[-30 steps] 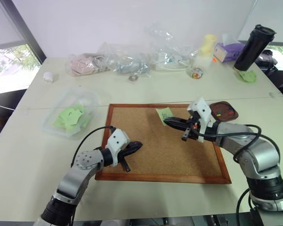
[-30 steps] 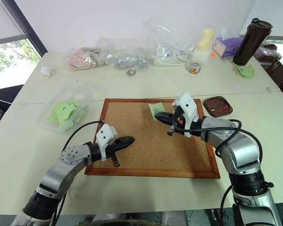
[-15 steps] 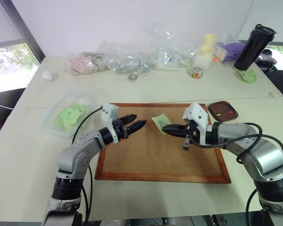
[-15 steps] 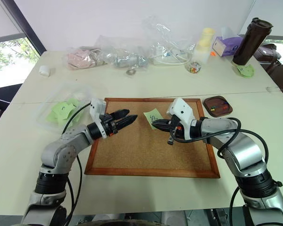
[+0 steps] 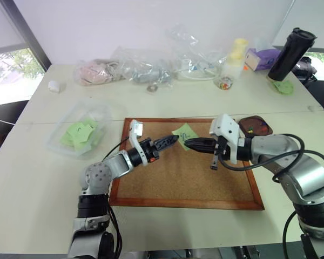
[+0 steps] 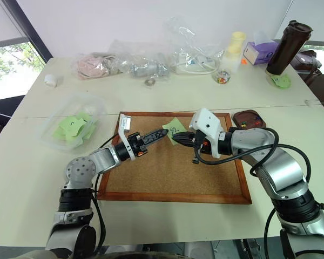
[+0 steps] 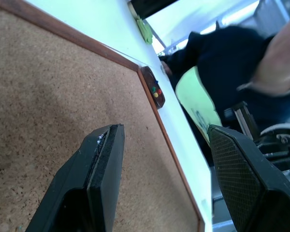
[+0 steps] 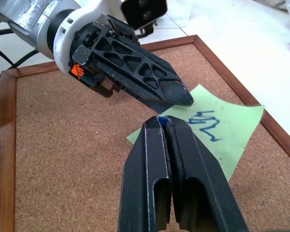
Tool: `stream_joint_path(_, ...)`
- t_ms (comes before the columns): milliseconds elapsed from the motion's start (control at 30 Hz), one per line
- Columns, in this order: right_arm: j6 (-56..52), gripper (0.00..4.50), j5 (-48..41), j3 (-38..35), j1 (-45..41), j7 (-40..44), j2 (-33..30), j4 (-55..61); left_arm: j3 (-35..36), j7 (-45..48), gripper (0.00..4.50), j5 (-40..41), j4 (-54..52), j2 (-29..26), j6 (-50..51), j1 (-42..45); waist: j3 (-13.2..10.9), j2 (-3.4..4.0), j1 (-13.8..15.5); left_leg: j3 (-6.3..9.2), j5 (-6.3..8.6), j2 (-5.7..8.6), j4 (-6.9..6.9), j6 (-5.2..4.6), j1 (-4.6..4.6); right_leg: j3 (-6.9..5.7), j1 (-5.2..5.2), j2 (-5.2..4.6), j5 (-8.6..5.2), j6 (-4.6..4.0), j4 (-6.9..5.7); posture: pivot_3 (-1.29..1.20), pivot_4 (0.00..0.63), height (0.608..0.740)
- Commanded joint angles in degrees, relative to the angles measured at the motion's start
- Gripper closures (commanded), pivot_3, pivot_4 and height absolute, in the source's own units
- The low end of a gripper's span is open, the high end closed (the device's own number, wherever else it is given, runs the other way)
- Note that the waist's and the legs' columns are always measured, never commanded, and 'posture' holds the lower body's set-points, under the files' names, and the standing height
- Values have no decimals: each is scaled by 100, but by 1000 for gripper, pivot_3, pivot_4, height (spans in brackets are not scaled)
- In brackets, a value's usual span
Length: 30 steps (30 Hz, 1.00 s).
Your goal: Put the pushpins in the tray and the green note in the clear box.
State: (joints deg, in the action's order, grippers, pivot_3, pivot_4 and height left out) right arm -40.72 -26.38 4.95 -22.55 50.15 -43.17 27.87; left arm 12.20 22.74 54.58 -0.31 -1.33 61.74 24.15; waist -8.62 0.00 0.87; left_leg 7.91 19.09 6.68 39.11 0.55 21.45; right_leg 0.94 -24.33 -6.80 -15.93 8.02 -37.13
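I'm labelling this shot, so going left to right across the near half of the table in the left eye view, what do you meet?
Clear box of green slips → left gripper, jaws open → green note → right gripper, jaws shut on the note → brown tray with the pushpins.

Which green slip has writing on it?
The green note pinched by the shut right gripper over the cork board; one of the clear box's slips has writing too.
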Motion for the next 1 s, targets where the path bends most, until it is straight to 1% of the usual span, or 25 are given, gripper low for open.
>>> stream_joint_path(33,113,4500,17,-8,-49,53,-102,307,47,-72,1453,228,27,120,37,155,0,-1,-1,0,0,0,0,0,0,0,1,0,0,0,0,0,150,740)
stream_joint_path(333,122,4500,101,65,-37,84,-162,387,43,-147,1453,427,216,397,94,355,-2,-3,3,0,0,1,0,0,0,0,0,0,0,0,0,0,150,740)
stream_joint_path(633,211,4500,271,122,-63,111,-146,285,-23,-153,1453,746,-78,324,413,256,-2,-4,-3,-1,0,1,0,1,0,1,0,0,0,0,0,0,150,740)
stream_joint_path(733,214,4500,282,120,-88,126,-142,283,-107,-137,2262,726,-174,276,454,178,-2,-3,-6,0,0,1,0,1,0,1,0,0,0,0,0,0,150,740)
stream_joint_path(800,226,4500,299,123,-87,136,-145,286,-112,-158,3171,741,-197,281,457,157,-2,-3,-2,-1,0,1,0,1,-1,1,0,0,0,0,0,0,150,740)
stream_joint_path(867,221,4500,299,116,-102,135,-131,287,-129,-151,4281,738,-232,251,453,134,-2,-4,-2,-1,0,1,0,1,0,1,0,0,0,0,0,0,150,740)
stream_joint_path(900,214,4500,296,109,-115,127,-121,290,-124,-170,4398,740,-246,239,455,120,-2,-4,-2,-1,0,1,0,1,0,1,0,0,0,0,0,0,150,740)
stream_joint_path(1000,174,4500,265,64,-139,100,-106,319,-141,-212,4398,706,-332,172,444,70,-2,-4,-6,0,0,1,0,1,0,1,0,0,0,0,0,0,150,740)
